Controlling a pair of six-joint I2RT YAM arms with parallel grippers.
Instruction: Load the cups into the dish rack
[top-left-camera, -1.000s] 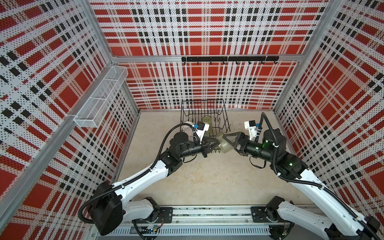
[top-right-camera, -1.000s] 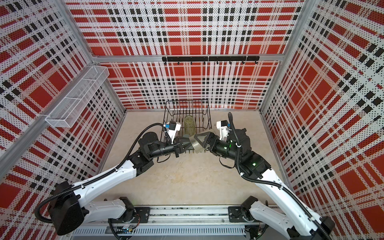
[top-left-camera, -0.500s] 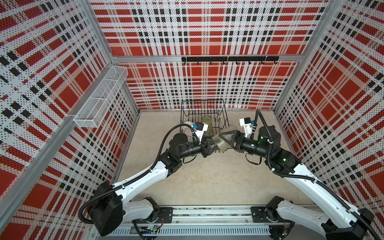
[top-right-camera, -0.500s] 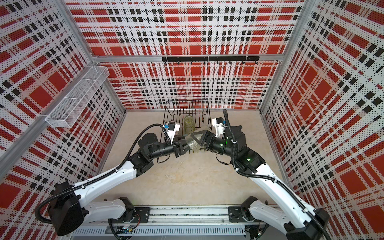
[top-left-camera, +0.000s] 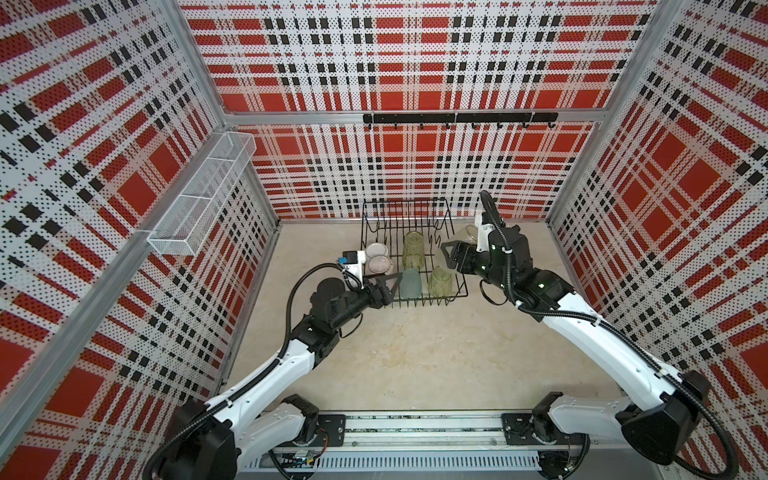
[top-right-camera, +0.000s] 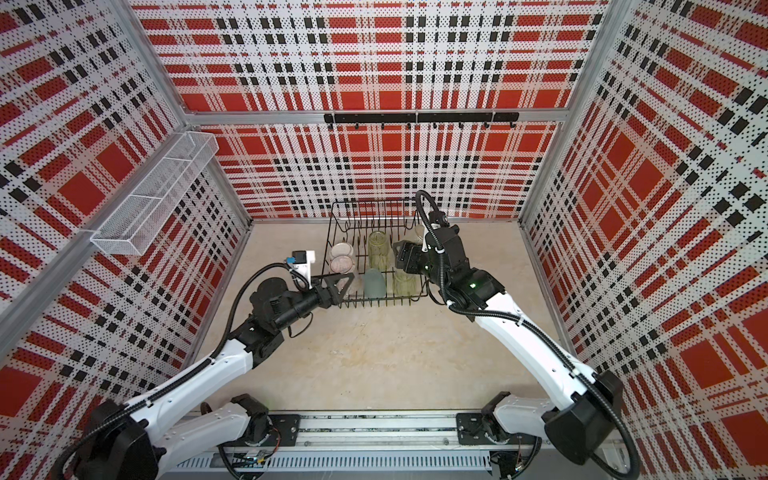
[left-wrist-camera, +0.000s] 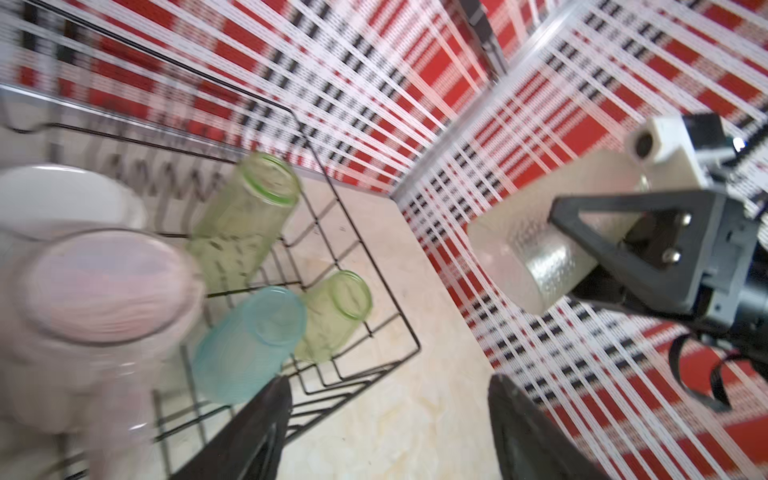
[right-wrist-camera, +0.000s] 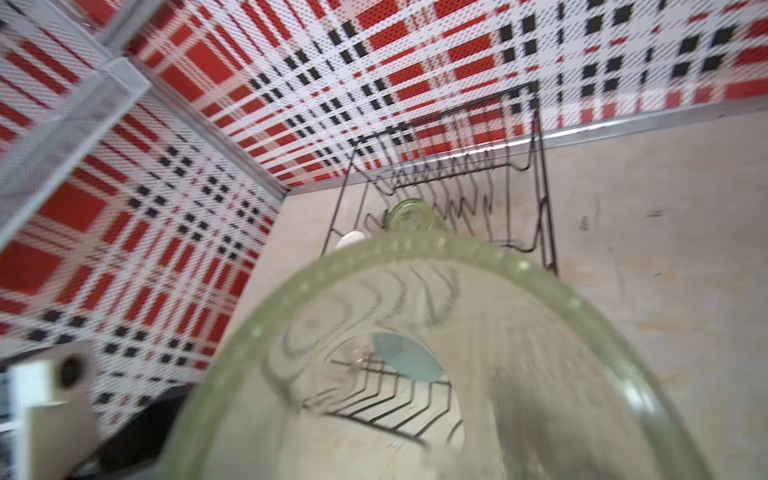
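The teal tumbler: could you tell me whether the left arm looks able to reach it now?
Probably yes: the left gripper, jaws open, hangs beside the teal tumbler at the rack's near corner, nothing showing between them.

Walls: perforated panels in red, white and black plaid. Floor: mottled beige. Dish rack: black wire. Tall green tumbler and short green tumbler: translucent light green. Teal tumbler: translucent blue-green. White mug: plain white. Pink mug: pale pink. Pale frosted tumbler: cloudy, dimpled, faintly green at the rim. Mesh basket: white. Hook rail: black. Left arm and right arm: white links, black joints.
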